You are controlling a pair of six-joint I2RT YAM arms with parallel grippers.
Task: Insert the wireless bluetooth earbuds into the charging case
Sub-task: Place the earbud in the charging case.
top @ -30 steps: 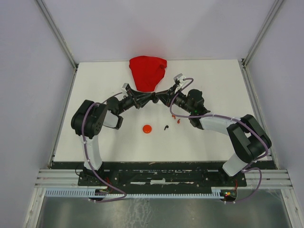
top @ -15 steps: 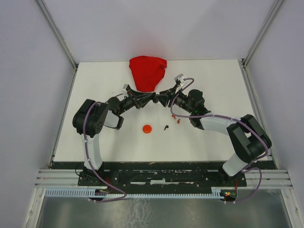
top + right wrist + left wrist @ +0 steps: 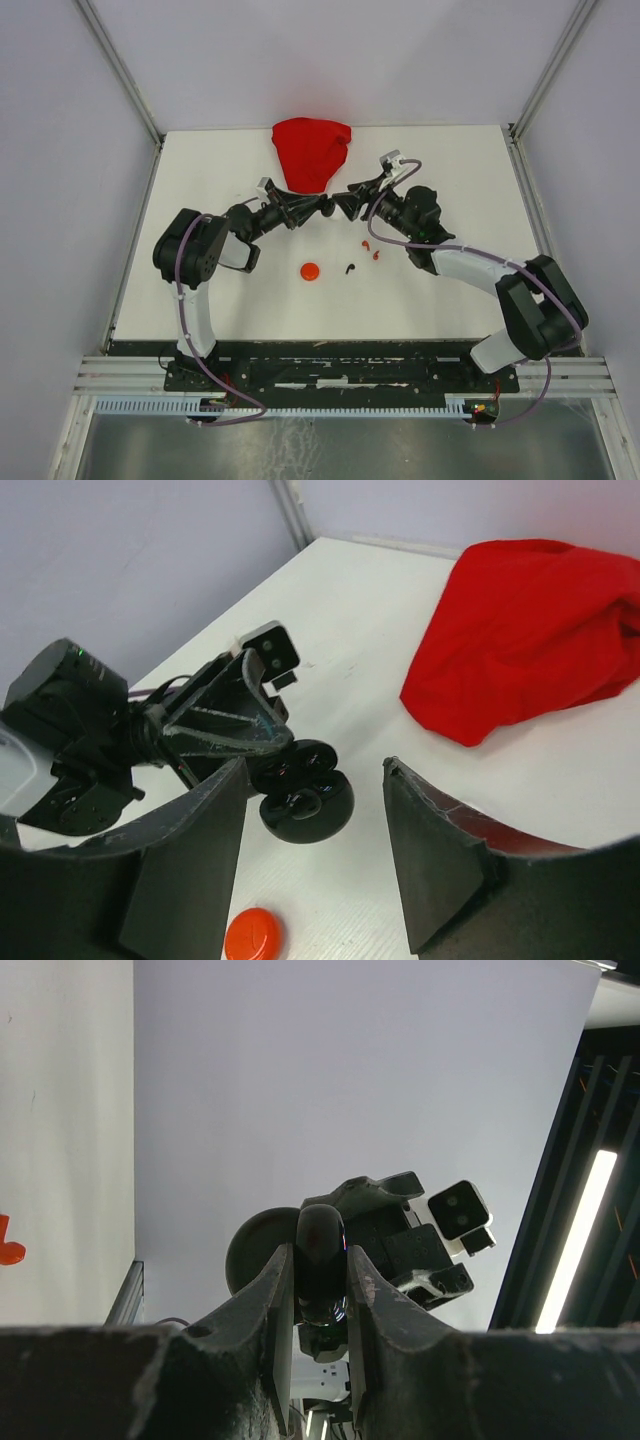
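My left jaws grip the open black charging case (image 3: 305, 808) above the surface (image 3: 260, 300); my right jaws stand open beside it.

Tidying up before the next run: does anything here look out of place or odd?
A tiny black earbud and red earbuds lie loose on the white table, outside any case; the left fingers hold a glossy black round case aloft.

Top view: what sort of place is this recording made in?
Probably a lab robot cell: a white table boxed in by plain panels, with aluminium rails along its near edge and two arms bolted there.
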